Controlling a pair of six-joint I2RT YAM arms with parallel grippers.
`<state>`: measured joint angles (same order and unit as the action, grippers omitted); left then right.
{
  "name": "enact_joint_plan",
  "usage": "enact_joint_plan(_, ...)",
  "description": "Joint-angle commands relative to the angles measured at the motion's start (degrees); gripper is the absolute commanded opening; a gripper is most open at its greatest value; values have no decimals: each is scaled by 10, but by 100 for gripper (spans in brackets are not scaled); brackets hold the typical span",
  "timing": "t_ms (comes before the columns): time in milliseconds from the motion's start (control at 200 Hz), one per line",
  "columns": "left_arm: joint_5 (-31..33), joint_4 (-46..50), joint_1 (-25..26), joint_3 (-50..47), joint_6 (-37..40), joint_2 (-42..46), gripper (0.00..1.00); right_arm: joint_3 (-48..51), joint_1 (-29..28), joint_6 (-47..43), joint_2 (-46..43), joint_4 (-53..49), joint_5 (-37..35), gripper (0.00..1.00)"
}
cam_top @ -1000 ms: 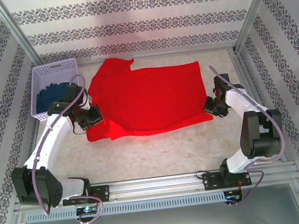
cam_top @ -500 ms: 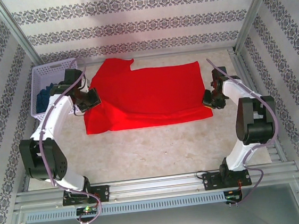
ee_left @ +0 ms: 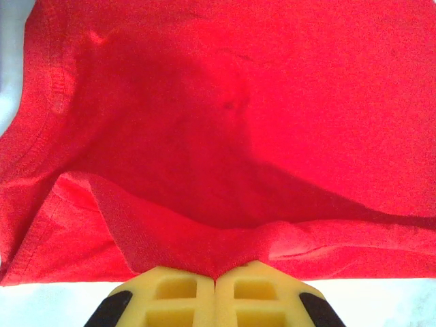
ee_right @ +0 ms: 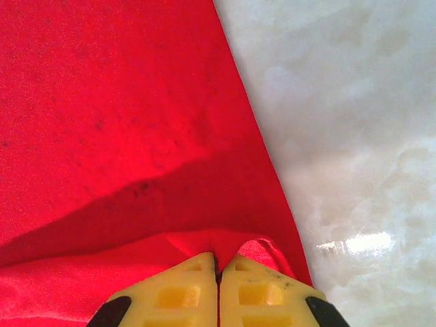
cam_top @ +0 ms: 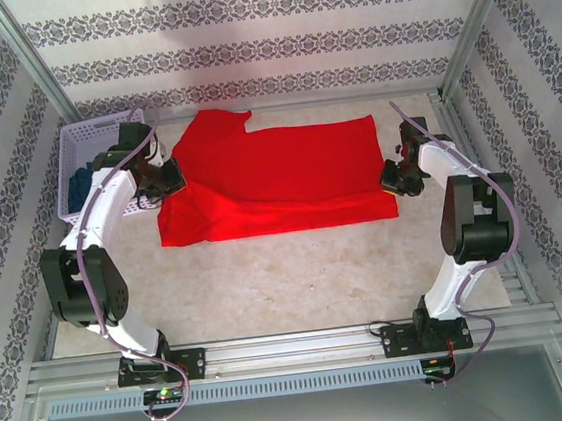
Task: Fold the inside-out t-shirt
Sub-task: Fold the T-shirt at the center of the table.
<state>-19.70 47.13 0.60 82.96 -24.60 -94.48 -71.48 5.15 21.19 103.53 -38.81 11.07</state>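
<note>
Top external view, from above: the inside-out t-shirt (cam_top: 277,171) spread across the far half of the table (cam_top: 288,280), bright red, long side running left to right, one sleeve poking toward the far edge near the far-left corner. Left side of the shirt just beside a white basket (cam_top: 72,152) in the far-left corner, dark blue cloth (cam_top: 82,183) inside that basket. Near half of the table pale and marbled.

Left gripper (cam_top: 171,177) at the shirt's left side, arm arched up from the near-left base. Right gripper (cam_top: 392,181) at the shirt's right side, close to the table's right edge. A shallow crease across the cloth from one gripper to the other, with a strip of red lying flat on the near side of it, down to a straight near hem.

Left wrist view: yellow pads (ee_left: 170,293) pressed together, a raised ridge of red cloth pinched at their tips, hem stitching visible along the left, a shadowed hollow of cloth beyond. Clamped on the shirt.

Right wrist view: yellow pads (ee_right: 259,293) likewise closed tight, a small fold of the shirt's edge caught between the tips. Straight side edge of the shirt running away up the frame, table surface to the right of it with a bright glint.
</note>
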Motion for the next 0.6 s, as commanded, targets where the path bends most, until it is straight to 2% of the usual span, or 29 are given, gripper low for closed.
enact_joint_plan(0, 3, -8, -10, 21, 16, -15, 0, -22, 6, -1, 22, -3, 14, 9)
enact_joint_plan(595, 24, -3, -14, 39, 25, -32, 0, -84, 10, -13, 77, -17, 5, 9)
